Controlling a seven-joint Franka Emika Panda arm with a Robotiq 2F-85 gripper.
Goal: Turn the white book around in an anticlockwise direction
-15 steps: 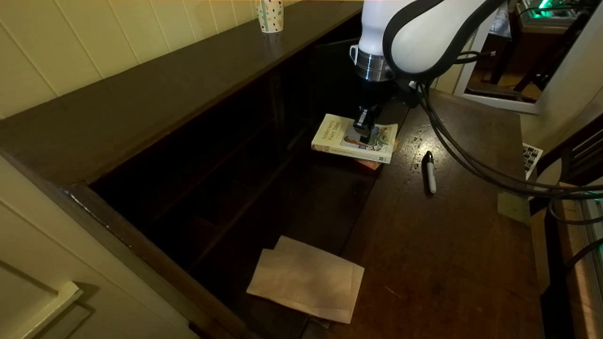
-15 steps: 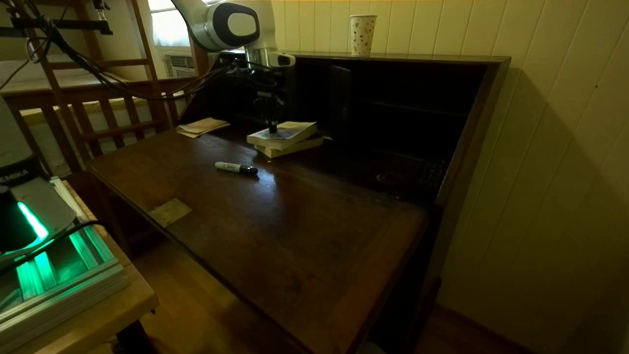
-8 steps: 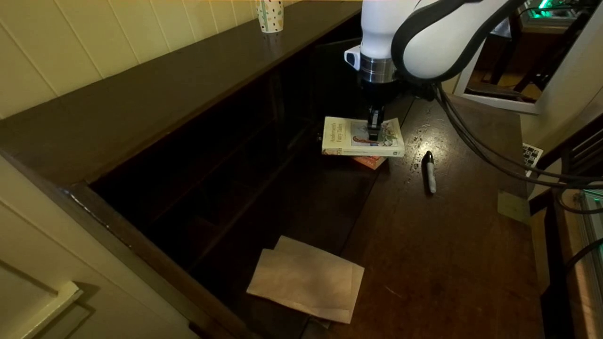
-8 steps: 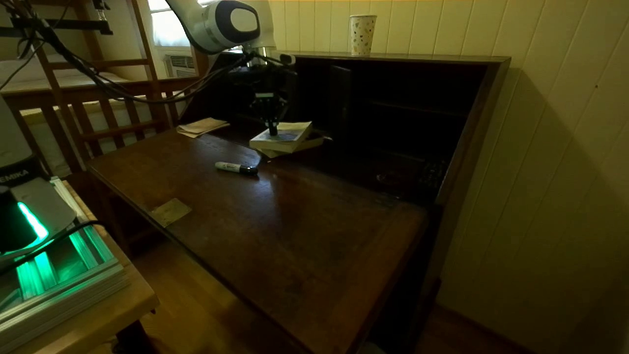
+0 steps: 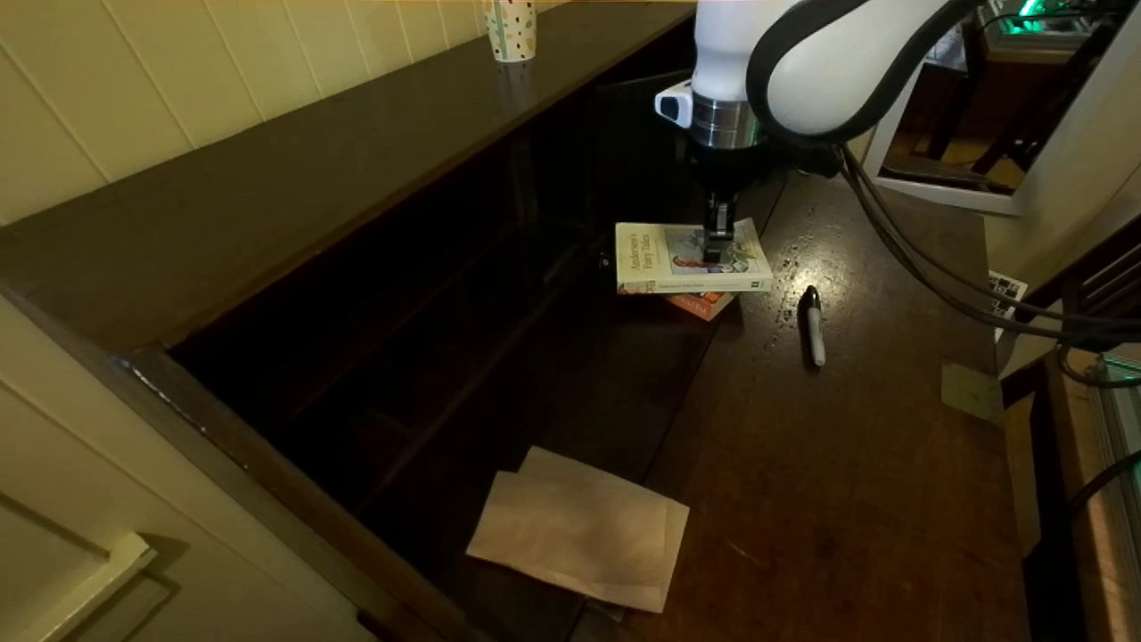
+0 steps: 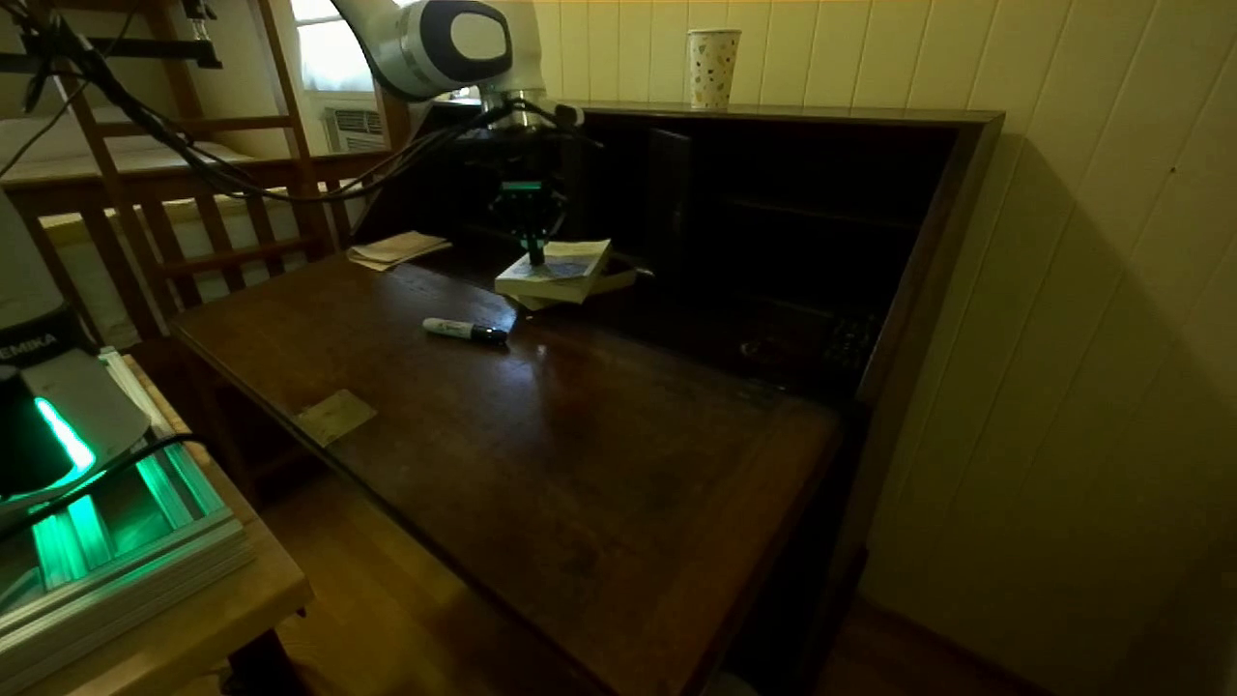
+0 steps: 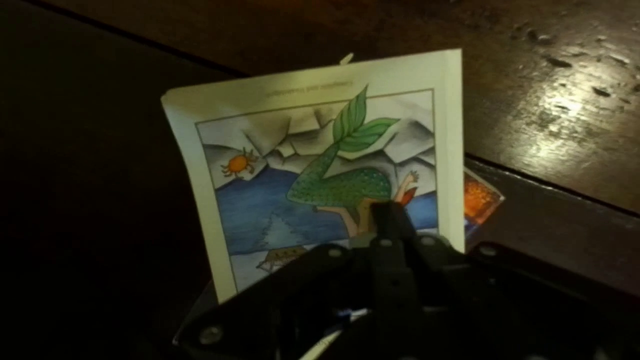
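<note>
Currently, the claw [image 7: 392, 215], closed and gripping nothing, apparently presses down upon the white book [image 5: 682, 254], which lies askew atop an orange-covered book [image 5: 702, 306] on the desk [image 5: 847, 464]. The anticlockwise turn seems partly done; how much remains cannot be told.

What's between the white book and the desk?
Another book with orange on its cover, jutting from under the white book; both exterior views show it.

In an exterior view, the wooden desk [image 5: 847, 499] is shining, pitted toward the far end; the near sheets [image 5: 584, 530] are showing matt paper, the book [image 5: 682, 256] a smooth cover [image 5: 646, 245], the arm [image 5: 829, 71] a gleaming metal ring [image 5: 726, 122].
</note>
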